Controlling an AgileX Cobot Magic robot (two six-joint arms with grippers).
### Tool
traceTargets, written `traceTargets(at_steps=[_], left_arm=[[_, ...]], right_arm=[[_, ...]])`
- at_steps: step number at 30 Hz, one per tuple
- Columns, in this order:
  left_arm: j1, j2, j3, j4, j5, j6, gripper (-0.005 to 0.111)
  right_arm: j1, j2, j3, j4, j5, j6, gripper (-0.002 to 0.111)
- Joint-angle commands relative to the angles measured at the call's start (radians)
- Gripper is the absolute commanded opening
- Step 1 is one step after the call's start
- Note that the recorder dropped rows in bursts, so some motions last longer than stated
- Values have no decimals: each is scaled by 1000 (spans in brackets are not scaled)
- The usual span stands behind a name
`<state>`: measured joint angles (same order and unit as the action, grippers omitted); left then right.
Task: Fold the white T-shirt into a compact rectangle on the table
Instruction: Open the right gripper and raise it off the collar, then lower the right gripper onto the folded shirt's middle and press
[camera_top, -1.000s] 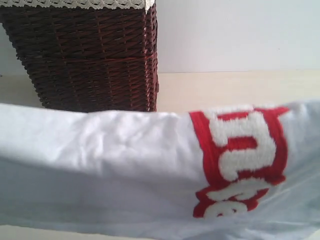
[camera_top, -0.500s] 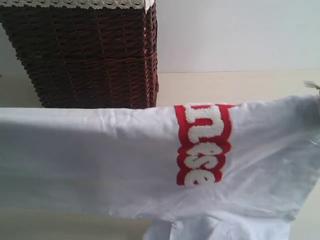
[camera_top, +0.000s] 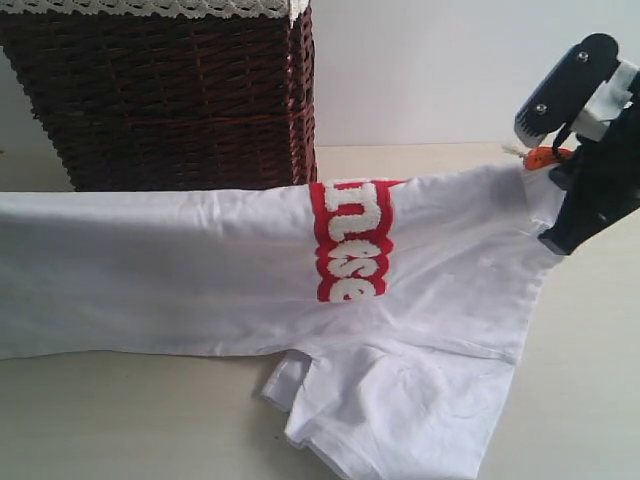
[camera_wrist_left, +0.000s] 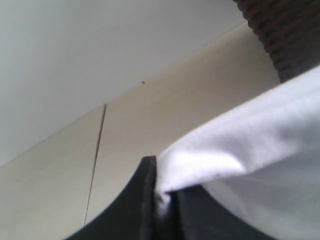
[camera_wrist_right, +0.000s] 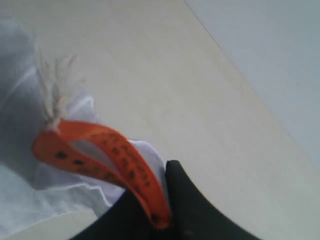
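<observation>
Folding seems hardly begun: the white T-shirt (camera_top: 200, 270) hangs stretched from nine to two o'clock, lower part resting on the surface (camera_top: 120, 420) at six; left pincer (camera_wrist_left: 162, 205) and right pincer (camera_wrist_right: 157, 210) each clamp its edge.

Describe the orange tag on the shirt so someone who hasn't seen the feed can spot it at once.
In front of the dark wicker basket the white T-shirt is held stretched sideways. Follow its top edge to the end pinched by the right gripper: the orange tag loops out there. It is the only orange thing, a small ribbon, unlike the fuzzy red-outlined lettering mid-shirt.
</observation>
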<state>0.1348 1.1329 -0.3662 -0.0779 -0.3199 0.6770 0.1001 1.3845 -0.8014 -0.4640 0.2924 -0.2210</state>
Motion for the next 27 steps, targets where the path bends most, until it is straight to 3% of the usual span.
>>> traceTargets(at_steps=[1,4,5,7,12,14,15,16,18,24,27], left_arm=[[6,120,-48,-5,-93,-4,26],[6,170,-73,-7,-125,-4,55],[6,194,-87,-29,-170,-4,71],[6,206,-96,-73,-208,0,76],[6,206,-98,-141,-263,3,75],[-10,202,-98,-123,-239,-76,69],[-28,193,-98,-115,-204,-148,59],[-53,181,-98,-113,-156,-199,43],[-119,152,-98,-99,-39,-206,1],[-275,111,-176,-60,417,-256,0],[-296,153,-258,-85,694,-256,0]], right_arm=[[-3,95,-37,-69,-108,51,19],[-3,140,-85,-69,-108,51,34],[-3,157,-122,-69,-105,61,43],[-3,164,-174,-69,-105,95,50],[-10,164,-283,-69,-46,188,52],[-10,164,-295,-69,18,279,46],[-10,164,-295,-61,64,305,38],[-10,164,-295,-49,116,311,25],[-10,164,-295,-1,211,304,0],[-10,139,-295,547,397,-156,0],[-10,137,-281,787,497,-325,0]])
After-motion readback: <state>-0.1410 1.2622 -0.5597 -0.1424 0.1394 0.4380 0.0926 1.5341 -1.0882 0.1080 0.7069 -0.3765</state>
